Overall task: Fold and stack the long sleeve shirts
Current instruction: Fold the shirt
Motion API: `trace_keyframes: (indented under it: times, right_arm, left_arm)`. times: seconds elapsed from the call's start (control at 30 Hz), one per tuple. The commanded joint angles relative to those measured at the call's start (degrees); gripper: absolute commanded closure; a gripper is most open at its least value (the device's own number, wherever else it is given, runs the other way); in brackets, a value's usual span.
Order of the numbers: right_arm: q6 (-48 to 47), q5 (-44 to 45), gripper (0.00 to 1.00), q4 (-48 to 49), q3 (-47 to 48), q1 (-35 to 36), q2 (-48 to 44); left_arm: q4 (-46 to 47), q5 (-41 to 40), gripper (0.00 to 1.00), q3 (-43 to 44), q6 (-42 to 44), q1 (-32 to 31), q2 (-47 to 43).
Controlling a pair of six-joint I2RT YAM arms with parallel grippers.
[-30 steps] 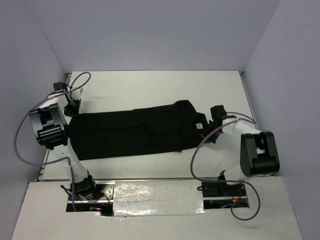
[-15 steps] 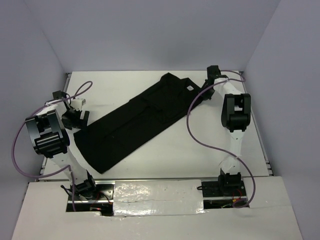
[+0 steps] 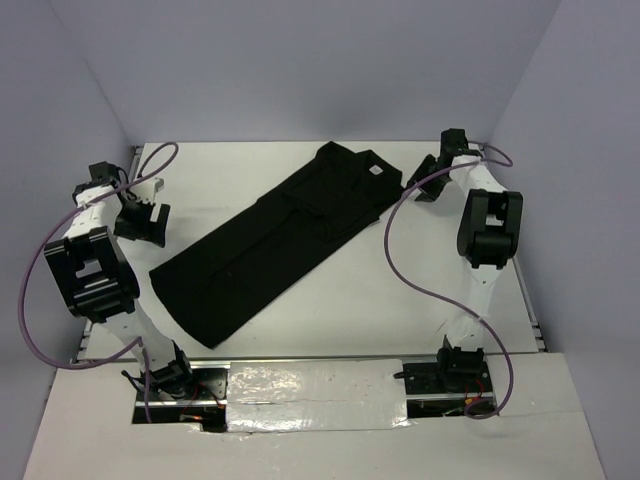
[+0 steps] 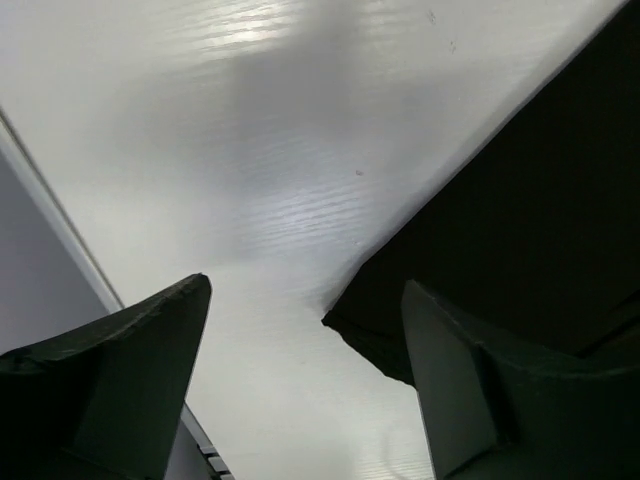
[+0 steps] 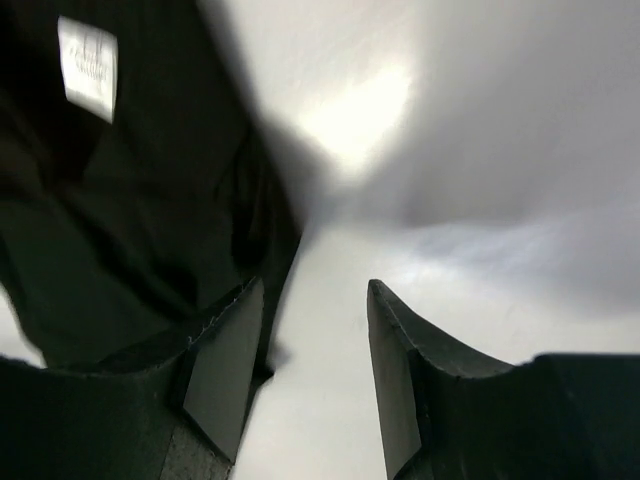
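While the shirt (image 3: 280, 240) lies folded in a long strip, slanting across the table (image 3: 400, 290) from near left to far right, its white tag (image 3: 377, 171) sits at the far end; the left gripper (image 3: 138, 221) hangs wide open and empty over bare table by the shirt's left corner; the right gripper (image 3: 428, 186), jaws partly apart, holds nothing just right of the tag end.

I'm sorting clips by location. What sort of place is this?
Probably a lab robot test cell: a left arm and a right arm bolted at the near edge of a white table, plain pale walls boxing it in, and one black shirt laid out.
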Motion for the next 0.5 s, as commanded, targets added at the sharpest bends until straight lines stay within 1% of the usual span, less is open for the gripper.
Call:
trace_keyframes:
  times: [0.0, 0.03, 0.07, 0.13, 0.17, 0.2, 0.3, 0.4, 0.47]
  right_arm:
    - [2.54, -6.27, 0.47, 5.90, -8.69, 2.85, -9.99]
    - [2.55, -6.54, 0.47, 7.12, -10.62, 3.38, -10.01]
    - [4.12, -6.97, 0.47, 9.92, -14.12, 3.82, -11.58]
    - [6.32, -8.29, 0.47, 12.22, -16.52, 4.97, -12.73]
    - [6.85, -8.30, 0.46, 13.80, -17.75, 4.97, -12.91]
    - [7.38, -8.12, 0.46, 14.34, -18.19, 6.62, -13.08]
    - [9.84, -5.75, 0.45, 15.83, -19.60, 7.69, -14.14]
    - [12.74, -3.64, 0.40, 16.63, -20.22, 8.48, -14.93]
    - [14.67, -2.41, 0.37, 15.93, -18.82, 8.75, -13.62]
  left_arm:
    - [-0.49, 2.60, 0.12, 0.22, 0.54, 0.43, 3.36]
    - [-0.49, 3.04, 0.12, 0.21, 0.45, 0.34, 3.80]
    - [0.21, 3.57, 0.19, -0.22, 0.53, 0.25, 4.50]
    - [0.74, 4.10, 0.25, -0.84, 0.62, -0.19, 4.94]
    - [0.92, 4.19, 0.25, -0.93, 0.80, -0.36, 5.12]
    - [1.01, 4.45, 0.25, -1.02, 1.06, -0.45, 5.12]
    - [1.97, 4.37, 0.22, -2.25, 1.41, -0.54, 4.68]
    - [2.06, 4.28, 0.20, -3.04, 1.68, -0.63, 4.68]
    - [2.24, 4.37, 0.20, -3.57, 1.68, -0.80, 5.12]
